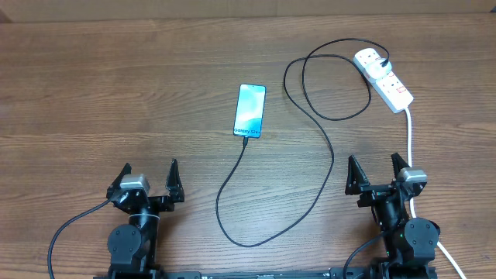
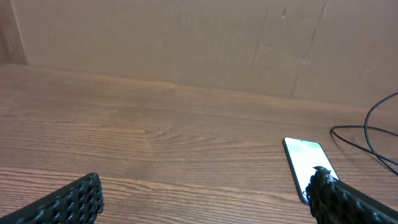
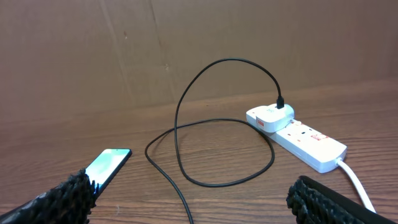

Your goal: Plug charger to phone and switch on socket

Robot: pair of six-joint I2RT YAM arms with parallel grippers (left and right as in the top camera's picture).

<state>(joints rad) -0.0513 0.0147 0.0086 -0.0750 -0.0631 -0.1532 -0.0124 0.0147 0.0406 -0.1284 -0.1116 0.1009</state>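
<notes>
Partly behind left gripper [image 2: 205, 183] — phone [image 2: 303, 160].

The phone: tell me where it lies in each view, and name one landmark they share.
Overhead: the phone lies just above centre.
Left wrist: lower right, near the bottom edge.
Right wrist: lower left, near the bottom edge.
Shared landmark: the charger cable, visible in all three views.

One phone [image 1: 250, 109]; one charger [image 1: 331, 159]; one socket [image 1: 384, 78]; two end effectors [image 1: 149, 166] [image 1: 373, 159].
</notes>
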